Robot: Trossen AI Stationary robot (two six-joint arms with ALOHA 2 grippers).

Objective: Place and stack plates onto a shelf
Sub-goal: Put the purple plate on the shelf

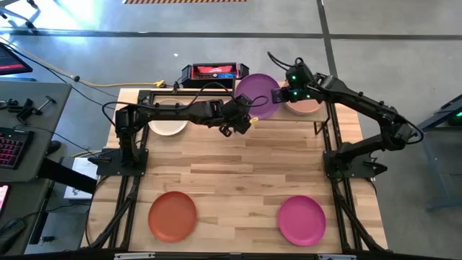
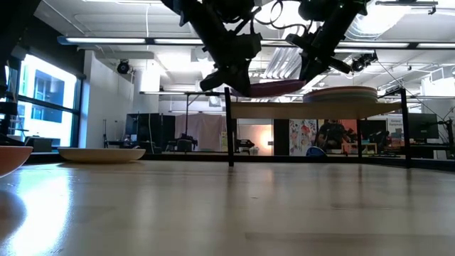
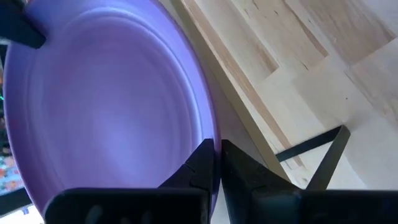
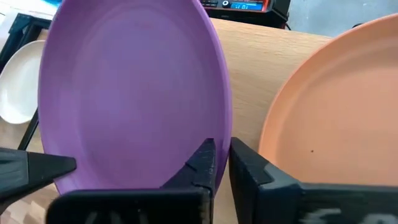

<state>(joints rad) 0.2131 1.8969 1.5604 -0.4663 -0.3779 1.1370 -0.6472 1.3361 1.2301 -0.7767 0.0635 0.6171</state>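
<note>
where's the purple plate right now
In the high view the purple plate is at the table's far edge, centre-right, above the shelf beside the tan plate, pinched on opposite rims by the left pincer and the right pincer.

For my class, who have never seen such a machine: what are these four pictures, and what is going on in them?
Two dark robot arms work at a wooden table. One picture looks down from above, one looks level across the tabletop, and two come from cameras on the arms' wrists. The left hand and right hand each pinch the rim of a purple plate over a small shelf, beside a peach-coloured plate. On the table lie cream, orange and magenta plates.
</note>
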